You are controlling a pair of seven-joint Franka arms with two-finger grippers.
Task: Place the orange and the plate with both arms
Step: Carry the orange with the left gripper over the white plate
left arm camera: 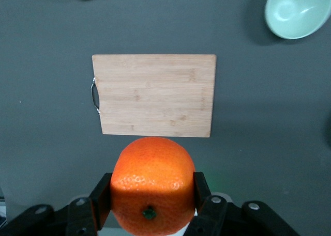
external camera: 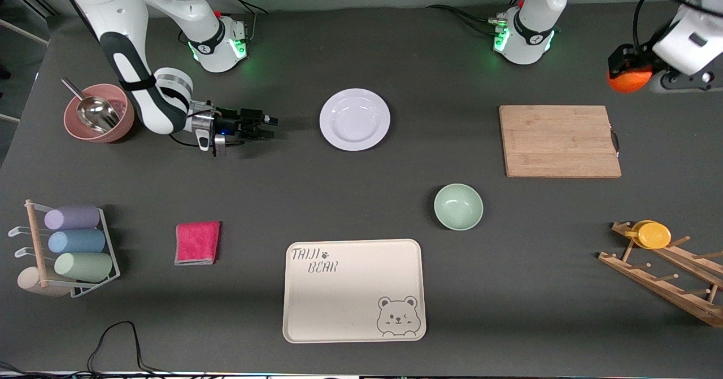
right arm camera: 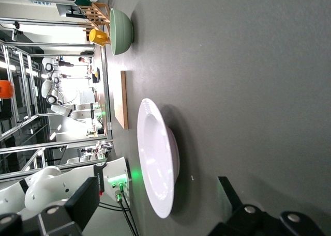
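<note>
Bear tray point(external camera: 353, 290) nearest; left end effector point(external camera: 628, 69) clamping orange point(external camera: 630, 79); right end effector point(external camera: 265, 126) parted beside plate point(external camera: 355, 119).

The setting was a robotics lab: two white robot arms were bolted to a dark grey worktop point(external camera: 395, 198) with cables trailing from their bases, and metal framing point(right arm camera: 31, 91) and further equipment stood in the bright room around it.
</note>
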